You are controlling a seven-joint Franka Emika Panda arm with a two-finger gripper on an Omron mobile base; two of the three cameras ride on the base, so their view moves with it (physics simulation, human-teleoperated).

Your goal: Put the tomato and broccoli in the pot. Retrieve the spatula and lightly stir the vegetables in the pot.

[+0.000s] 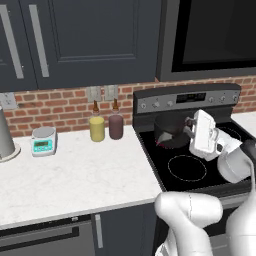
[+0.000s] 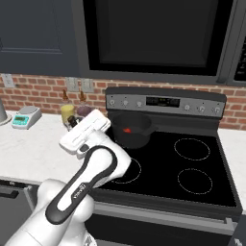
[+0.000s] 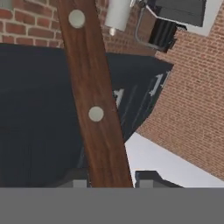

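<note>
Pot, round, dark grey and straight-sided, sits on the black stove's rear left burner with the small red tomato inside; treat it as heavy and stable. Your gripper is clamped on the spatula's dark brown wooden handle, riveted, stiff and probably light. You hold it along the handle, which looks sound; expect a long tool to lever in your jaws.
</note>
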